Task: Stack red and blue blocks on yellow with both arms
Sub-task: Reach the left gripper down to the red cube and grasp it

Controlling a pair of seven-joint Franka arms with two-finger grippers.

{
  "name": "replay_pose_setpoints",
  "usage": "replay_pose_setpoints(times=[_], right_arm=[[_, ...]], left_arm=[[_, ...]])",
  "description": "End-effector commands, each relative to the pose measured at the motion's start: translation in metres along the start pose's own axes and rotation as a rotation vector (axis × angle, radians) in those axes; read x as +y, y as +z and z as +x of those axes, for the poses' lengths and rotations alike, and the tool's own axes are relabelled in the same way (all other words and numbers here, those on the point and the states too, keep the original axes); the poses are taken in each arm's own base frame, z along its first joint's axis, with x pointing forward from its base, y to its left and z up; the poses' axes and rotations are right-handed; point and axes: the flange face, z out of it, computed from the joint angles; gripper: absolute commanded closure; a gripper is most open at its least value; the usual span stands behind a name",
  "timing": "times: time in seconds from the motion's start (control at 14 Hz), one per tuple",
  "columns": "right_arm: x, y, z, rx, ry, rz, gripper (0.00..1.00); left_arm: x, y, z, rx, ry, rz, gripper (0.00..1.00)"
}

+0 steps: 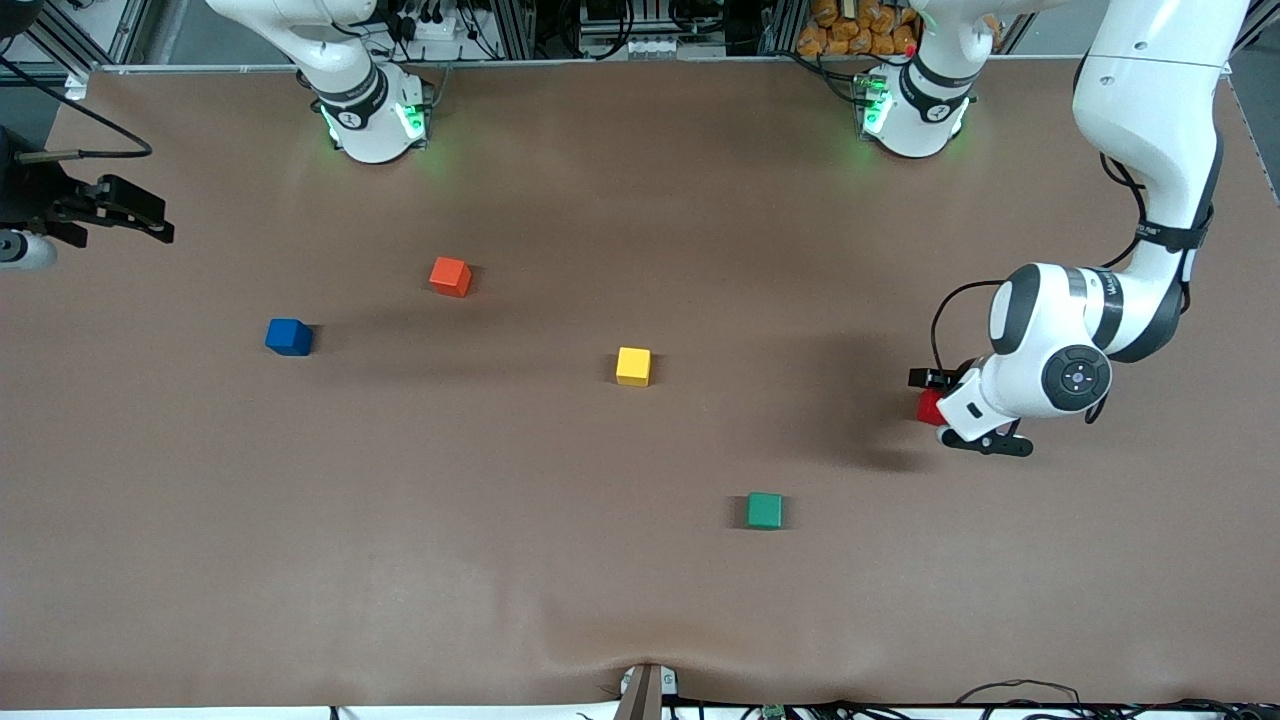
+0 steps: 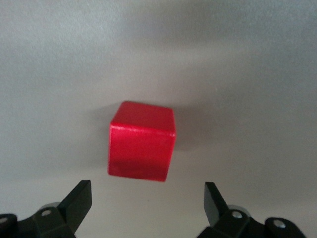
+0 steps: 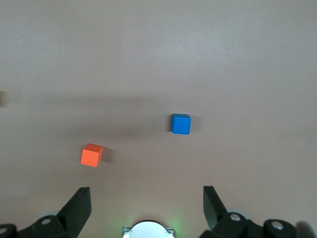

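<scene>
The red cube (image 1: 928,408) lies on the table toward the left arm's end. My left gripper (image 1: 950,412) is low over it and open. In the left wrist view the red cube (image 2: 142,141) sits just ahead of the open left gripper (image 2: 147,191), not between the fingers. The blue cube (image 1: 289,337) lies toward the right arm's end and shows in the right wrist view (image 3: 181,124). The yellow cube (image 1: 633,366) sits alone mid-table. My right gripper (image 1: 140,215) hangs open and empty at the right arm's end of the table (image 3: 146,196).
An orange-red cube (image 1: 450,276) lies farther from the front camera than the blue cube and also shows in the right wrist view (image 3: 92,154). A green cube (image 1: 765,510) lies nearer to the front camera than the yellow cube. The table is brown (image 1: 500,560).
</scene>
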Motion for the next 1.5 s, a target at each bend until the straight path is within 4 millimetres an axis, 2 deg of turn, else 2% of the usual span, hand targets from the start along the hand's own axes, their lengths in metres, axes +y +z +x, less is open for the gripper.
replay_pose_setpoints(times=[0.0,0.36,0.57,0.72,0.86,0.93,1.0,1.15,1.36,1.43], right_arm=[[0.0,-0.002,0.001,-0.004,0.012,0.0,0.0],[-0.001,-0.001,-0.001,-0.014,0.009,0.002,0.0],[-0.005,-0.002,-0.002,-0.026,0.004,0.006,0.0],[-0.005,-0.004,-0.003,-0.022,0.003,0.008,0.0],[-0.006,-0.003,-0.003,-0.024,0.003,0.013,0.0],[-0.005,-0.003,-0.003,-0.024,0.004,0.013,0.0],[-0.004,-0.003,-0.003,-0.024,0.006,0.013,0.0],[-0.005,-0.003,-0.003,-0.026,0.004,0.013,0.0],[-0.005,-0.003,-0.003,-0.026,0.004,0.013,0.0],[-0.003,-0.003,-0.003,-0.026,0.007,0.014,0.0]], left_arm=[[0.001,0.008,0.01,0.037,0.022,0.013,0.0],[-0.007,0.016,0.015,0.039,0.052,0.066,0.0],[-0.004,0.024,0.016,0.032,0.057,0.064,0.24],[-0.006,0.025,0.018,0.042,0.055,0.063,0.49],[-0.009,0.016,0.02,0.059,0.055,0.064,0.78],[-0.007,0.011,0.019,0.06,0.059,0.066,0.94],[-0.006,-0.002,0.018,0.075,0.053,0.071,1.0],[-0.001,-0.03,0.007,0.061,0.045,0.088,1.0],[0.021,-0.079,-0.01,0.031,0.059,0.094,1.0],[0.035,-0.095,-0.017,0.021,0.058,0.096,1.0]])
